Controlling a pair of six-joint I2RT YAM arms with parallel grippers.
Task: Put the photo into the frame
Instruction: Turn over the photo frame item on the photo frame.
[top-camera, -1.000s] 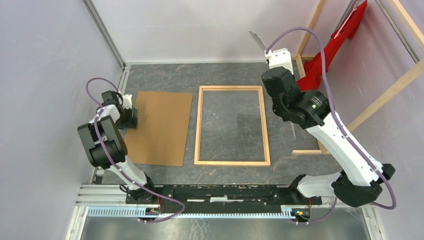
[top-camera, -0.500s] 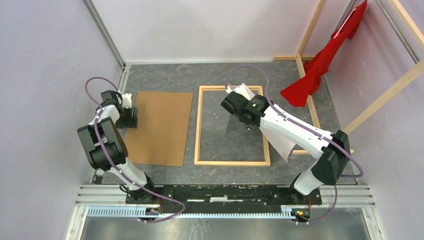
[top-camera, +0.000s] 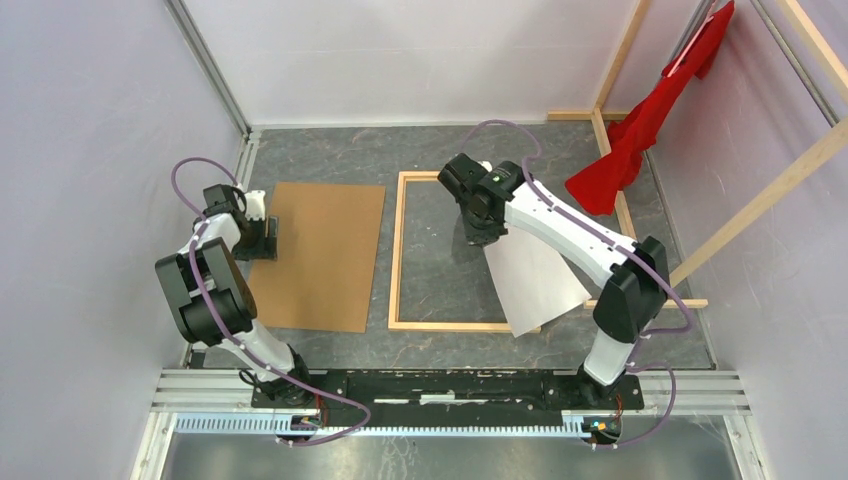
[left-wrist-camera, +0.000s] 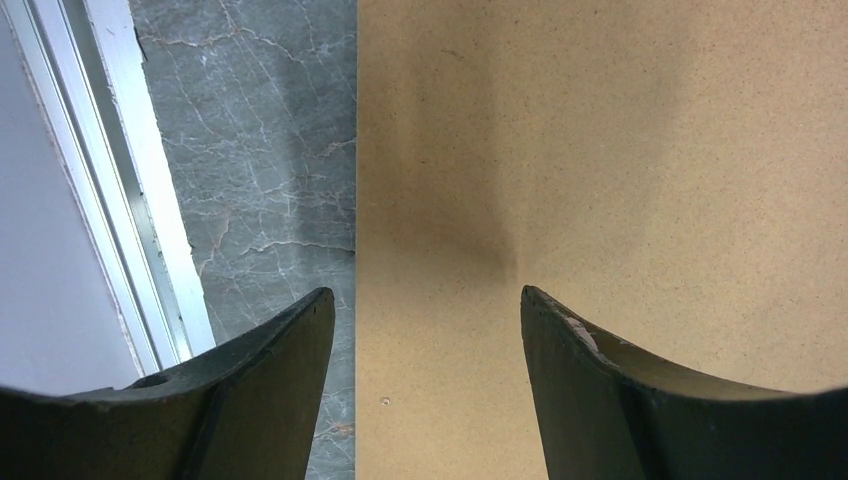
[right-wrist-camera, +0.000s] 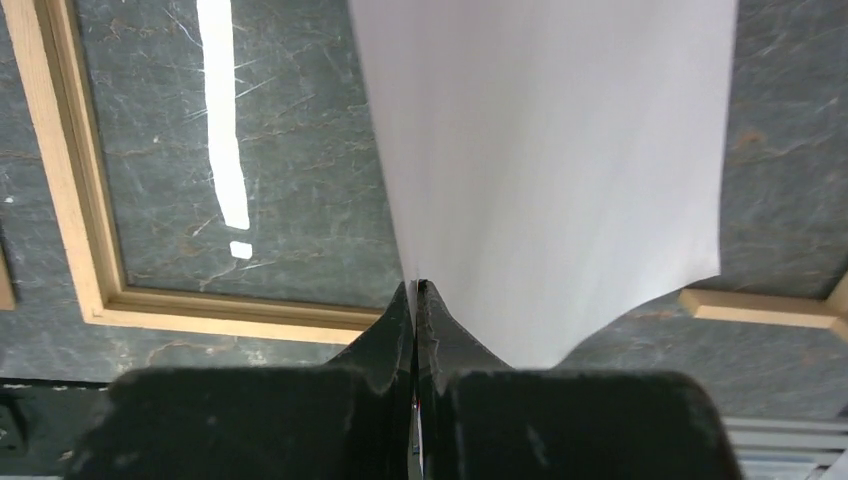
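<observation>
The photo (top-camera: 535, 285) shows only its plain white back and hangs slanted over the right half of the frame (top-camera: 397, 250), its lower corner past the frame's near right corner. My right gripper (top-camera: 485, 240) is shut on the photo's upper edge above the clear pane. In the right wrist view the right gripper (right-wrist-camera: 415, 285) pinches the white sheet (right-wrist-camera: 560, 150), with the light wooden frame rail (right-wrist-camera: 70, 180) to the left. My left gripper (top-camera: 262, 235) stands open at the left edge of the brown backing board (top-camera: 320, 255); the left gripper (left-wrist-camera: 425, 295) holds nothing.
The backing board (left-wrist-camera: 600, 150) lies flat left of the frame on the grey marbled table. A red cloth (top-camera: 640, 140) hangs from wooden rack beams (top-camera: 770, 190) at the back right. A metal rail and wall (left-wrist-camera: 120, 200) border the left side.
The right arm swung from the back right over the frame with the photo, then lowered it until it slants across the frame's right side. The left arm stayed still.
</observation>
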